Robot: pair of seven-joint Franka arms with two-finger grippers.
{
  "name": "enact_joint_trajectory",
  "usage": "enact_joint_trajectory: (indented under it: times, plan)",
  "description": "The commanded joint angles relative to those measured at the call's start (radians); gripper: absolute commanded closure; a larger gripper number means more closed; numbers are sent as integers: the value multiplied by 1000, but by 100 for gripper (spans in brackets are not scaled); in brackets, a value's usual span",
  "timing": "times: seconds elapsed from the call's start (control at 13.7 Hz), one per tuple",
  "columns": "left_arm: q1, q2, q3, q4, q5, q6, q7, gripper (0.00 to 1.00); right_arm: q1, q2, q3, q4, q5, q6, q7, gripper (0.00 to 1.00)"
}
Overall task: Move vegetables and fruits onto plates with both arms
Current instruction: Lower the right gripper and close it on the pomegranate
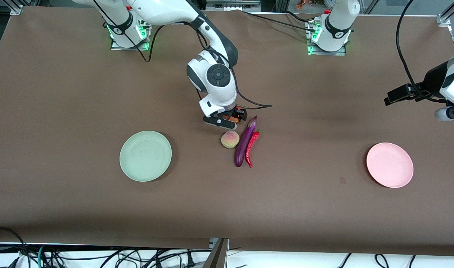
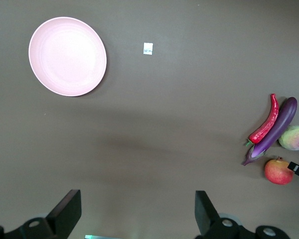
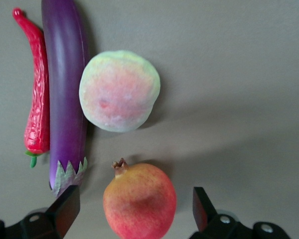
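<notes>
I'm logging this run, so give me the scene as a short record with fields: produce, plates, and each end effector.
produce: eggplant, chili, peach and red fruit clustered mid-table, none plated
plates: green plate toward the right arm's end, pink plate toward the left arm's end, both bare
right end effector: open, fingers straddling the red fruit
left end effector: open, waiting above bare table near the pink plate

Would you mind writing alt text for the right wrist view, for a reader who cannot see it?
The right gripper hangs open over a round red fruit with a small crown. Beside that fruit on the brown table lie a pale yellow-green and pink peach, a long glossy purple eggplant and a thin red chili pepper.
</notes>
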State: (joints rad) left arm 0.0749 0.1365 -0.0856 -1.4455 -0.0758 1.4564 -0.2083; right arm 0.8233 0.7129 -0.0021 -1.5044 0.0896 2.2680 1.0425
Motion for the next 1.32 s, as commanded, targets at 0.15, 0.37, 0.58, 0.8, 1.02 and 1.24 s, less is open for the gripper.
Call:
enact_joint_trajectory:
  times: [0.15, 0.37, 0.58, 0.8, 1.02, 1.24]
  plan:
    - [-1, 0, -3, 20, 7, -7, -3, 0, 36, 33, -13, 12, -4, 19, 14, 0]
    - [-1, 0, -3, 20, 7, -7, -3, 0, 45, 51, -16, 12, -8, 38, 14, 0]
    - [-1, 0, 0, 20, 7, -5, -3, 0, 46, 65, -16, 12, -45, 38, 14, 0]
    - [-1, 0, -2, 20, 7, -7, -3, 0, 48, 69, -16, 7, -50, 70, 14, 0]
    - [-1, 0, -2, 20, 7, -7, -3, 0, 53, 71, -16, 7, -50, 77, 14, 0]
    - [0, 0, 0, 19, 7, -7, -3, 0, 54, 76, -16, 3, -51, 81, 14, 0]
